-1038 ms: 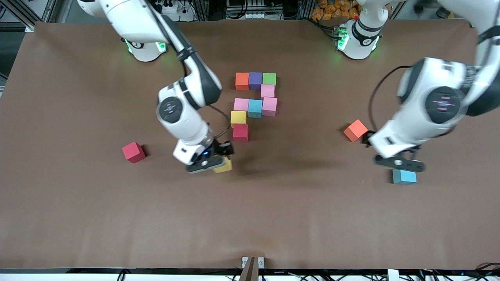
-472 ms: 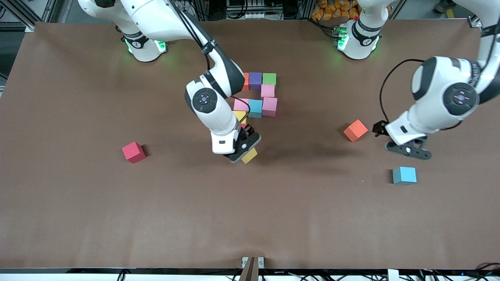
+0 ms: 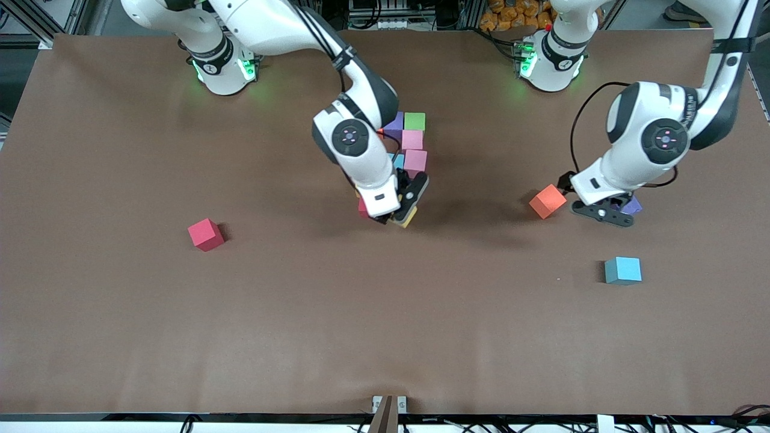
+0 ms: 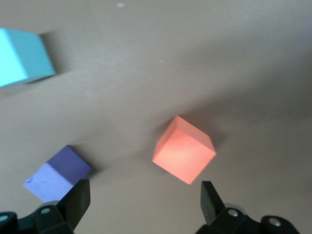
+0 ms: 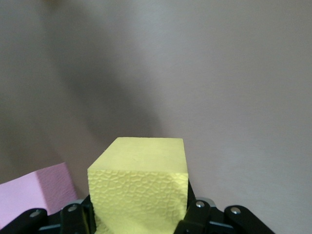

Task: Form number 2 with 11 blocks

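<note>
The partial number 2 lies mid-table: purple (image 3: 394, 123), green (image 3: 414, 121) and two pink blocks (image 3: 412, 139) (image 3: 415, 160) show, with a sliver of light blue (image 3: 398, 161) and of red (image 3: 363, 207). The right arm hides the others. My right gripper (image 3: 402, 211) is shut on a yellow block (image 3: 406, 218) (image 5: 141, 187), over the table beside that red block; a pink block (image 5: 34, 195) shows close by. My left gripper (image 3: 603, 214) (image 4: 145, 204) is open and empty, over bare table between a loose orange block (image 3: 547, 201) (image 4: 184, 150) and a loose purple block (image 3: 631, 206) (image 4: 57, 173).
A loose light blue block (image 3: 622, 270) (image 4: 22, 56) lies nearer the front camera than the left gripper. A loose red block (image 3: 206, 234) sits toward the right arm's end of the brown table (image 3: 385, 325).
The right gripper has carried the yellow block away from the front camera, up to the figure's red block. The left gripper has moved off the light blue block to between the orange and purple ones.
</note>
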Robot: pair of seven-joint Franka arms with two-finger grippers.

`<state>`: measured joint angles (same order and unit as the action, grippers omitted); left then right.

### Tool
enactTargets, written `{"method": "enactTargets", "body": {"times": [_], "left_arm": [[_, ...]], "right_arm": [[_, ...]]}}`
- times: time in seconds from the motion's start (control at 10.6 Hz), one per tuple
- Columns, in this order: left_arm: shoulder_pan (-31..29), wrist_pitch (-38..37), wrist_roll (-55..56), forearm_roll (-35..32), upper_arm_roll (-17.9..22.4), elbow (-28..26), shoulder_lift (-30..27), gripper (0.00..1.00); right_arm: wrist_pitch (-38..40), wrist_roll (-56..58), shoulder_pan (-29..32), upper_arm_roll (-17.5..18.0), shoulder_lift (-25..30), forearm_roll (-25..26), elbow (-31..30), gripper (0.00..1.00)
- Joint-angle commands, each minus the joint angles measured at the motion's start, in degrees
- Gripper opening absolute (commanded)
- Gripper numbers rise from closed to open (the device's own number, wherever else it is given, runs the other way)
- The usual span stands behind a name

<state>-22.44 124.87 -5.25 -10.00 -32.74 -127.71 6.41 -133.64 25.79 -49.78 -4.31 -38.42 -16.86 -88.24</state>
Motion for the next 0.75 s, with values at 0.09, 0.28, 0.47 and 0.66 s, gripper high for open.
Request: {"method": "enactTargets", "body": {"times": [0.09, 0.28, 0.47, 0.66], "left_arm": [[-1.37, 10.62, -6.59, 1.30, -1.01, -7.62, -2.28, 1.00], [-1.99, 11.36, -10.01, 1.21, -1.27, -8.69, -1.14, 1.00], [-1.99, 13.37, -15.30, 1.21, -1.27, -8.95, 0.53, 1.00], [-1.99, 14.69, -19.15, 0.86, -1.18, -9.13, 2.55, 1.00]], "right_arm": [[3.21, 6.81, -1.46, -0.26, -1.13, 2.95, 0.70, 0.35], [3.21, 9.97, -1.54, -0.17, -2.09, 5.60, 0.87, 0.35], [2.51, 16.80, -1.28, 0.00, -3.14, 5.87, 0.96, 0.35], [2.33, 17.98, -1.37, 0.09, -3.93, 6.13, 1.14, 0.35]]}}
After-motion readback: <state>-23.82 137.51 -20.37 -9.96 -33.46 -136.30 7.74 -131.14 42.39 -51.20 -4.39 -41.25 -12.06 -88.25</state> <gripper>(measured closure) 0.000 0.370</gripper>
